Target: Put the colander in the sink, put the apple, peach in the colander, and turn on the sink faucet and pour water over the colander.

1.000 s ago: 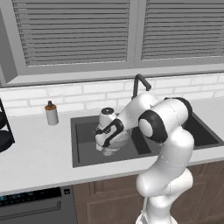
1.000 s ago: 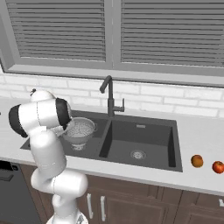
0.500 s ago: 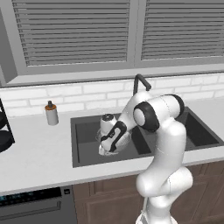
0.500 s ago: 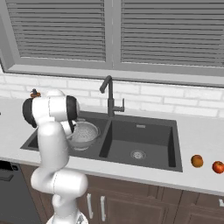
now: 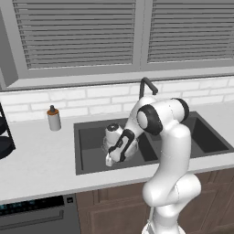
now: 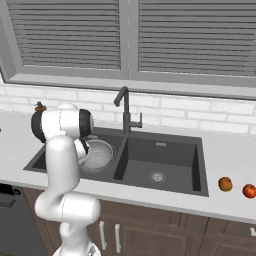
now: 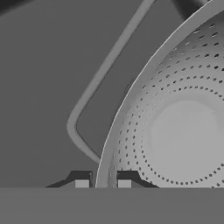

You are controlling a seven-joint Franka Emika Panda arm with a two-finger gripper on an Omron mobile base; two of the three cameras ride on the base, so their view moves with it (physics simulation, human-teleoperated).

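Note:
The silver perforated colander [image 6: 99,155] sits low inside the smaller left basin of the dark sink [image 6: 192,170]. My gripper [image 7: 103,183] is shut on the colander [image 7: 175,131], one fingertip on each side of its rim. In the left base view the gripper [image 5: 110,159] reaches down into that basin, and the arm hides most of the colander. The faucet [image 6: 124,111] stands behind the divider with its spout over the left basin and no water running. A peach [image 6: 225,184] and a red apple [image 6: 249,190] lie on the counter right of the sink.
A small bottle with a dark cap [image 5: 54,118] stands on the counter left of the sink. The larger right basin [image 6: 158,176] has a round steel drain. A tiled wall and a window with blinds rise behind the faucet [image 5: 147,87].
The arm has swung down and lowered the colander deeper into the left basin. The gripper has stayed shut on the rim.

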